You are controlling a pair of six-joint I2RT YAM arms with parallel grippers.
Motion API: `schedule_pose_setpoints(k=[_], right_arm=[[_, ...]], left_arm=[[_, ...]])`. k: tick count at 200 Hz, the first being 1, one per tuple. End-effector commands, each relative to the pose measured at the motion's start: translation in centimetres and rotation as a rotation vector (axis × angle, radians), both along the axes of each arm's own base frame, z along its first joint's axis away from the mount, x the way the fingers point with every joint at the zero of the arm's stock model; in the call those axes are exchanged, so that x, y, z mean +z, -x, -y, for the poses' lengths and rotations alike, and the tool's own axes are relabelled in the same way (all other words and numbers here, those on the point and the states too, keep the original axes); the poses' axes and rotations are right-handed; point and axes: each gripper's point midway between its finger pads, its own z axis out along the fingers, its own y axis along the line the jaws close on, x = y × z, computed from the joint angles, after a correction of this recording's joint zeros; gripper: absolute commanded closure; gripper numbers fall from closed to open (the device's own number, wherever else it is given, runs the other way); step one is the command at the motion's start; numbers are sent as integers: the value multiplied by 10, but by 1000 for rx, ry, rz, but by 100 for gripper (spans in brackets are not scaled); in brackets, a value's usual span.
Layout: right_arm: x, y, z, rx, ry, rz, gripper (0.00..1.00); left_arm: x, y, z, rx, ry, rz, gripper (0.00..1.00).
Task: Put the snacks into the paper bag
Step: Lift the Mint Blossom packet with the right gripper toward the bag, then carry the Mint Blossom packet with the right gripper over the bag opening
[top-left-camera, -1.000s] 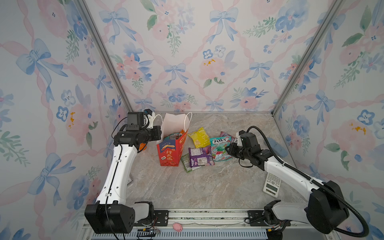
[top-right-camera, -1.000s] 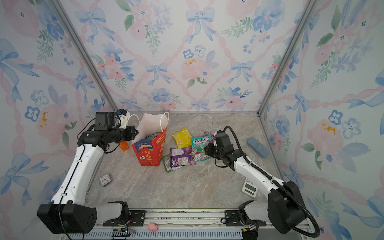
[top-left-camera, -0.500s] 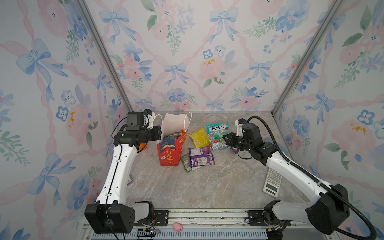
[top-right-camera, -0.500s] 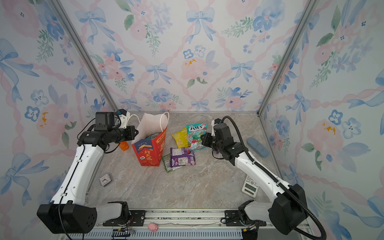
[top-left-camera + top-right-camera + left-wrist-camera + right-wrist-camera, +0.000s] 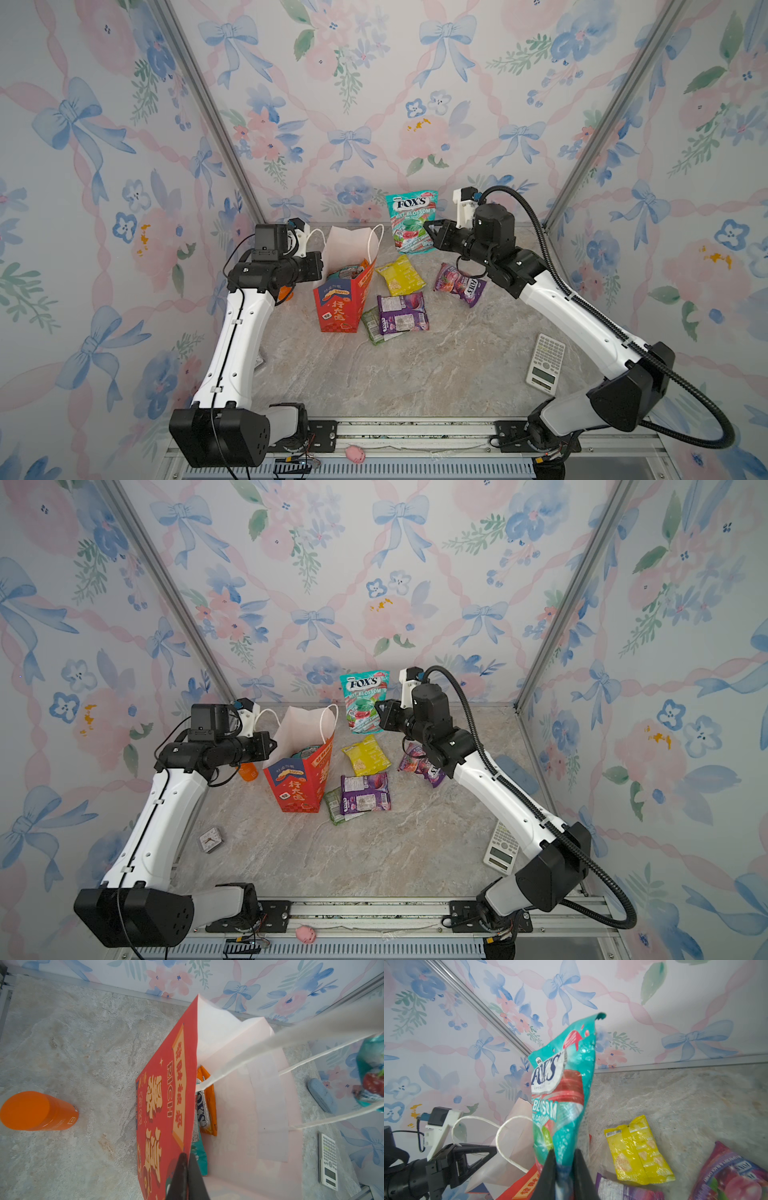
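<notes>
The teal FOX'S packet [image 5: 411, 222] is pinched at its right side edge by the right gripper [image 5: 564, 1152]. It is held upright at the upper centre of a top view, just right of the paper bag [image 5: 338, 307]. The bag's red wall is clamped between the pressed-together fingers of the left gripper [image 5: 187, 1156]. 4 more snacks [image 5: 403, 311] lie on the table [image 5: 457, 365]. If the mouth is approached low, the rope handles [image 5: 376, 245] could be snagged by the floppy packet and the bag tipped.

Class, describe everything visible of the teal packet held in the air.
The teal packet is a flat, glossy plastic pouch printed FOX'S MINT BLOSSOM, with red and green sweets pictured. It is held upright in the air, pinched at its right side edge by the right gripper, beside the red paper bag.
</notes>
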Motion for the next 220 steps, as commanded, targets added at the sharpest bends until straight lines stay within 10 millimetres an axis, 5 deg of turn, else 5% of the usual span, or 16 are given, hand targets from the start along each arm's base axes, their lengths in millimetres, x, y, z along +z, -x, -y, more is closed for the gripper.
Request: schedule_pose_setpoints(k=[1, 54, 60, 93, 158, 220], right_arm=[[50, 0, -14, 33, -44, 140, 100], [97, 2, -44, 86, -31, 246, 100], [87, -5, -54, 94, -13, 232, 100], [101, -6, -84, 129, 8, 272, 100], [79, -12, -136, 147, 109, 267, 100], [58, 1, -143, 107, 241, 287, 100]], left_arm=[[5, 1, 3, -9, 15, 16, 100], [6, -1, 4, -14, 18, 15, 100], [6, -1, 4, -15, 19, 16, 100], [5, -1, 4, -14, 19, 14, 100], [4, 0, 4, -17, 17, 10, 100], [0, -2, 1, -8, 0, 4, 100]])
